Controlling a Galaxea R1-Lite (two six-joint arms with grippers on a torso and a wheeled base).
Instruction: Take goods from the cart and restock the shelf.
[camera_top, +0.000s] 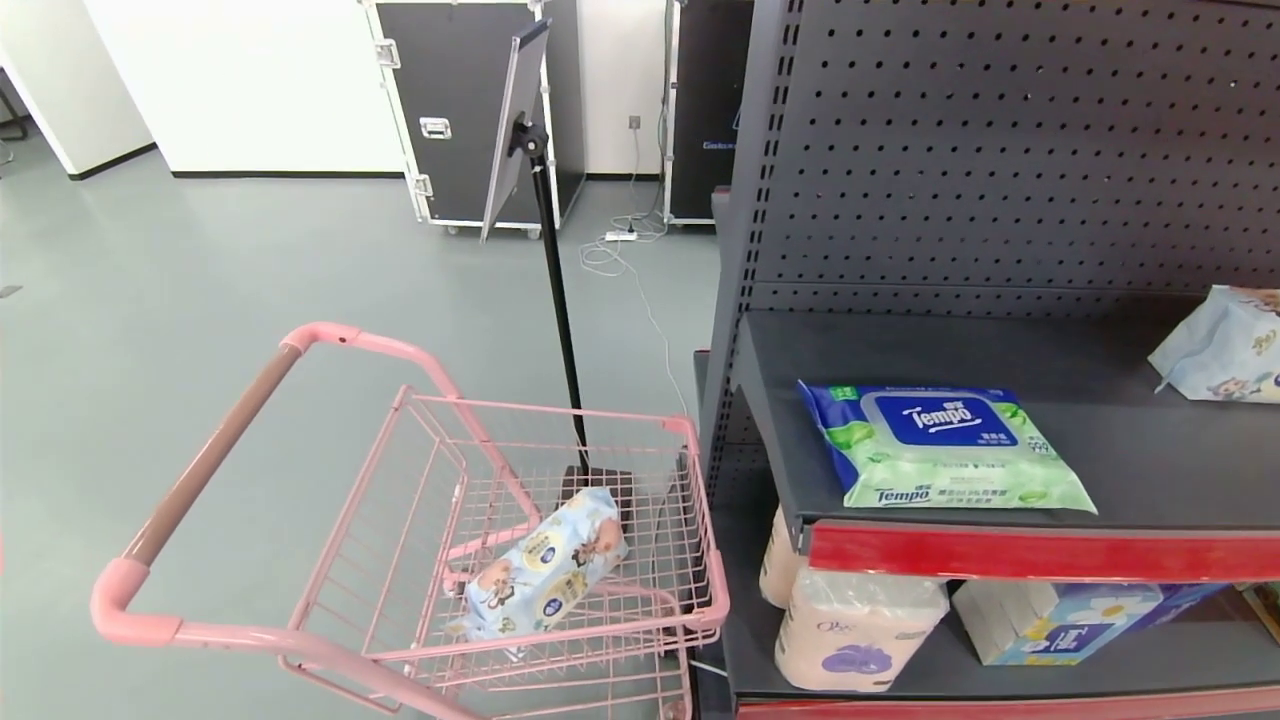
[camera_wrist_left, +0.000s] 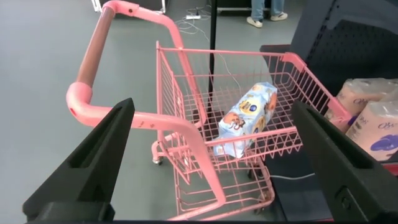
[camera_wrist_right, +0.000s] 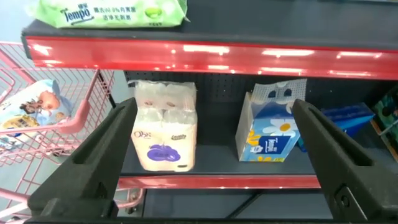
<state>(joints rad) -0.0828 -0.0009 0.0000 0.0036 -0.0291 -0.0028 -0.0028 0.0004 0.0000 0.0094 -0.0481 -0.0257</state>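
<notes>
A pale blue patterned wipes pack lies tilted inside the pink cart, against its front mesh. My left gripper hovers open above and behind the cart's handle, well short of the pack. The dark shelf stands right of the cart, with a green and blue wipes pack on its upper board near the red front strip. My right gripper is open in front of the lower shelf level, facing a toilet roll pack and a blue tissue box.
A second pale blue pack lies at the upper board's right end. Toilet roll packs and a tissue box fill the lower board. A black stand with a tilted panel rises just behind the cart. Open grey floor lies left.
</notes>
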